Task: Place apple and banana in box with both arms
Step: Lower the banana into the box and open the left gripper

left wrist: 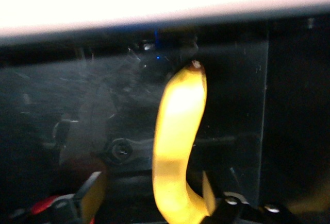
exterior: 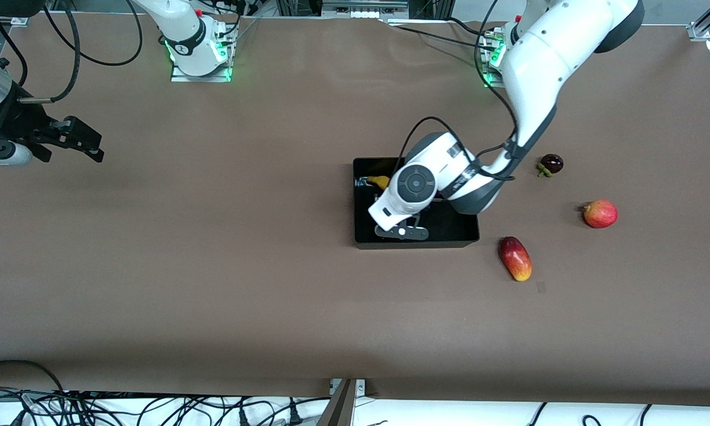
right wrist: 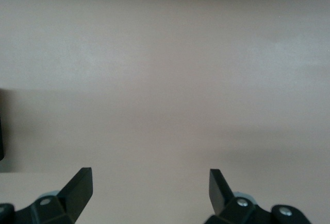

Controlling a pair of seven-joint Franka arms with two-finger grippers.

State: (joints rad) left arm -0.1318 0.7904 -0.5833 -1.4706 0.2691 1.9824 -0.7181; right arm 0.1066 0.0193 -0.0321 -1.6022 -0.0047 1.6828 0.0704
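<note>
The black box (exterior: 457,229) lies mid-table. The left arm's wrist (exterior: 414,184) hangs low over it and hides its own fingers in the front view. The yellow banana (exterior: 380,181) lies in the box, one tip showing beside the wrist. In the left wrist view the banana (left wrist: 178,147) lies on the box floor (left wrist: 232,90) between the wide-apart fingers of my left gripper (left wrist: 151,185). A red patch (left wrist: 45,204) shows beside one finger; I cannot tell if it is the apple. The apple shows nowhere else. My right gripper (exterior: 89,142) (right wrist: 150,183) is open and empty over bare table.
Toward the left arm's end of the table lie a dark purple fruit (exterior: 551,164), a pinkish-red round fruit with a nub (exterior: 600,213) and an elongated red-yellow fruit (exterior: 515,258). The right arm waits at its own end of the table.
</note>
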